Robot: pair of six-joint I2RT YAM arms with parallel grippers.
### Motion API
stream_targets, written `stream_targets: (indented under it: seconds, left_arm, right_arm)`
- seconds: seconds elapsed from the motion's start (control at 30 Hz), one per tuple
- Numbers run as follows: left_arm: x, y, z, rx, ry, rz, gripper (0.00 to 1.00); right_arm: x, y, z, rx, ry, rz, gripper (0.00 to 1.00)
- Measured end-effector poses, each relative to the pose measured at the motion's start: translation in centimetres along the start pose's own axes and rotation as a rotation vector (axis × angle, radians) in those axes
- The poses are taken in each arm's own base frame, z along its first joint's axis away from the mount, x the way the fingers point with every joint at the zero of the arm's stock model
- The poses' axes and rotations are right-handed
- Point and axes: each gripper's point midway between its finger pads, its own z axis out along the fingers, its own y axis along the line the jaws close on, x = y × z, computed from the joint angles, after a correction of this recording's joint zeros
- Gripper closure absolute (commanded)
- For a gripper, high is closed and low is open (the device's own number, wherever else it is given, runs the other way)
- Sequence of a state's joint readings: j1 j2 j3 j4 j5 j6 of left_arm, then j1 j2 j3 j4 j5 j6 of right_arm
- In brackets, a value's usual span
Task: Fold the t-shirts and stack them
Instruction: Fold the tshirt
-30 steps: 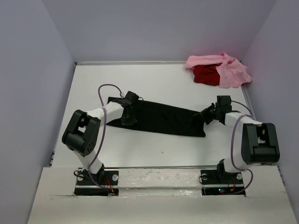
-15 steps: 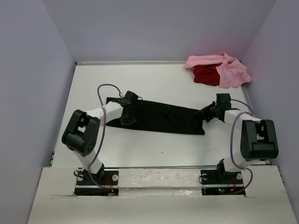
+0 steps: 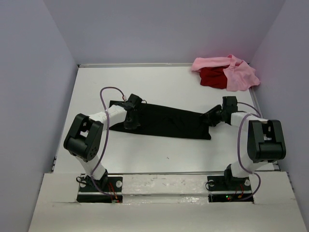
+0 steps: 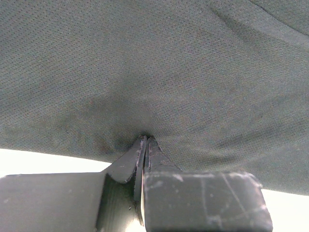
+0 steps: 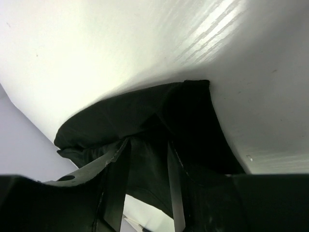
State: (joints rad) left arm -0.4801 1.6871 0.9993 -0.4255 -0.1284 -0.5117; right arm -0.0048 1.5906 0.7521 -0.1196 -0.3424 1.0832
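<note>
The right gripper (image 5: 146, 145) has just parted its jaws at the right end of the black t-shirt (image 3: 166, 123); the left gripper (image 4: 145, 144) stays clamped on its left end. The shirt lies across the table's (image 3: 159, 87) middle, so this fold looks set; the pink t-shirt (image 3: 239, 77) and red t-shirt (image 3: 213, 77) wait in the far right corner

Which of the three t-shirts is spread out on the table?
The black t-shirt, stretched out flat; the pink t-shirt and red t-shirt lie bunched together far right.
</note>
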Motion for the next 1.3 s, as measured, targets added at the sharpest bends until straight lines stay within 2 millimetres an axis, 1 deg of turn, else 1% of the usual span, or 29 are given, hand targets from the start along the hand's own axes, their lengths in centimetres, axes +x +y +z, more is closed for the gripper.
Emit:
stream_targets:
  seconds: [0.13,0.23,0.27,0.33,0.4,0.47,0.6,0.67,0.73,0.83,0.9,1.13,1.3]
  left_arm:
    - [0.0,0.0,0.0,0.000,0.000,0.002,0.93]
    - [0.0,0.0,0.0,0.000,0.000,0.002,0.93]
    - [0.0,0.0,0.0,-0.001,0.000,0.003,0.93]
    - [0.0,0.0,0.0,0.000,0.000,0.003,0.93]
    - [0.0,0.0,0.0,0.000,0.000,0.003,0.93]
    - [0.0,0.0,0.0,0.000,0.000,0.003,0.93]
    - [0.0,0.0,0.0,-0.001,0.000,0.003,0.93]
    - [0.0,0.1,0.0,-0.001,0.000,0.004,0.93]
    - [0.0,0.1,0.0,-0.002,0.000,0.006,0.93]
    - [0.0,0.1,0.0,-0.004,-0.001,0.007,0.93]
    - [0.0,0.1,0.0,-0.005,0.000,0.007,0.93]
    - [0.0,0.2,0.0,-0.009,0.000,0.012,0.93]
    - [0.1,0.4,0.0,-0.016,0.004,0.016,0.93]
  right_arm:
    - [0.1,0.9,-0.8,-0.026,0.001,-0.030,0.56]
    - [0.0,2.8,-2.6,-0.088,-0.017,-0.071,0.57]
    - [0.1,3.6,-3.5,-0.117,-0.024,-0.091,0.57]
    - [0.2,4.4,-4.7,-0.149,-0.037,-0.118,0.58]
    - [0.6,5.2,-6.3,-0.183,-0.046,-0.152,0.61]
    - [1.2,5.5,-7.2,-0.198,-0.039,-0.175,0.62]
    - [3.1,4.7,-7.7,-0.181,0.011,-0.204,0.63]
    - [4.1,3.8,-7.7,-0.166,0.032,-0.207,0.64]
    - [5.2,2.5,-7.7,-0.144,0.056,-0.205,0.64]
    - [5.9,1.1,-7.5,-0.115,0.075,-0.198,0.64]
    - [6.3,0.3,-7.3,-0.098,0.085,-0.193,0.64]
    - [6.7,-1.4,-6.3,-0.075,0.098,-0.179,0.66]
    - [6.5,-1.8,-5.3,-0.066,0.102,-0.172,0.66]
